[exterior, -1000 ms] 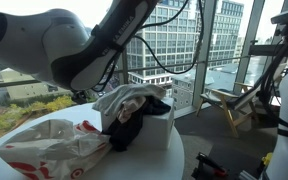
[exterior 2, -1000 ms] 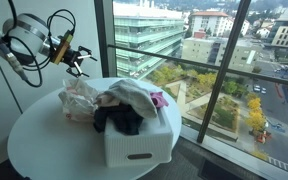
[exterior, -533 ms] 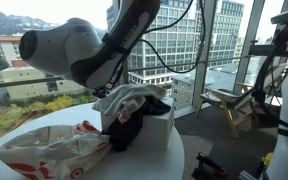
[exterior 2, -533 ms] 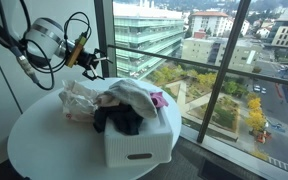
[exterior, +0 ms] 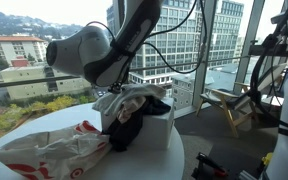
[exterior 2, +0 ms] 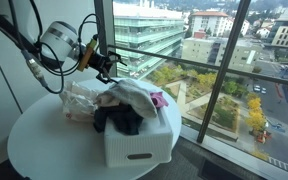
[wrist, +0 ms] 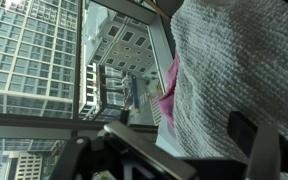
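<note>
A white basket [exterior 2: 136, 146] [exterior: 156, 131] stands on the round white table [exterior 2: 44, 150], heaped with clothes: a grey-white knit cloth [exterior 2: 134, 93] [wrist: 234, 70], a black garment [exterior 2: 119, 121] [exterior: 129, 127] and a pink piece [exterior 2: 158, 99] [wrist: 169, 85]. My gripper [exterior 2: 106, 65] hangs open just above and behind the heap's back edge, holding nothing. In the wrist view the gripper [wrist: 189, 145] has its dark fingers [wrist: 249, 135] spread apart, with the knit cloth close in front of them. In the exterior view with the big arm [exterior: 84, 55] the fingertips are hidden.
A crumpled white and red plastic bag [exterior: 49, 152] [exterior 2: 76, 100] lies on the table beside the basket. Tall window panes and frames [exterior 2: 106, 25] stand close behind the arm. A wooden chair [exterior: 224, 105] and camera stands [exterior: 274, 60] are off to the side.
The arm has swung across from the table's far side toward the basket, bringing the gripper over the clothes heap. The jaws stayed open. Basket and bag have not moved.
</note>
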`<state>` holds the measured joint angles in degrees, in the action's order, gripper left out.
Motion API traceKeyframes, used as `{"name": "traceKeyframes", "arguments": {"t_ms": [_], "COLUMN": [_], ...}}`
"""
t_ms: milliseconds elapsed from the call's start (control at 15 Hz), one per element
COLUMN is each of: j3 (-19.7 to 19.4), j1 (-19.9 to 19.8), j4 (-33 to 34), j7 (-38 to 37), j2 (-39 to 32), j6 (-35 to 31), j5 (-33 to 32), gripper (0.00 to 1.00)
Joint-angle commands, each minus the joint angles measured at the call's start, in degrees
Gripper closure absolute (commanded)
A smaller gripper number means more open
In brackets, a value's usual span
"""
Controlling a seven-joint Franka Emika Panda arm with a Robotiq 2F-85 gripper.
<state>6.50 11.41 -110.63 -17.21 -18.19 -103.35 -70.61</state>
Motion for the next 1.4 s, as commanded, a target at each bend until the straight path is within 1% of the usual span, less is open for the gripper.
{"name": "traceKeyframes", "arguments": {"t_ms": [0, 267, 333, 533, 667, 867, 933, 1000, 1067, 1267, 1333], "j3": [-0.1, -0.5, -0.3, -0.5, -0.7, -1.8, -2.3, -2.7, -3.2, -3.9, -4.2], "j1": [-1.8, -3.2, -3.8, -4.4, -4.9, -5.6, -5.8, -6.3, -6.5, -6.8, -6.7], "j4": [2.0, 2.4, 2.6, 2.1, 0.9, -1.8, -2.9, -4.3, -5.1, -7.6, -8.2], "j7": [-2.5, -4.1, -3.5, -3.5, -3.5, -4.5, -4.7, -4.6, -4.4, -3.5, -3.6], "j2": [-1.2, -1.7, -1.7, -1.3, -0.8, -0.1, 0.0, 0.4, 0.5, 1.7, 2.2], "j6": [1.0, 1.1, 0.7, -1.2, -4.4, -11.6, -14.2, -17.5, -19.5, -24.1, -25.1], "j5": [3.9, 10.4, 13.6, 20.0, 22.5, 23.1, 22.4, 21.9, 22.0, 22.5, 22.3], "gripper": [0.0, 0.0, 0.0, 0.0, 0.0, 0.0, 0.0, 0.15, 0.26, 0.51, 0.57]}}
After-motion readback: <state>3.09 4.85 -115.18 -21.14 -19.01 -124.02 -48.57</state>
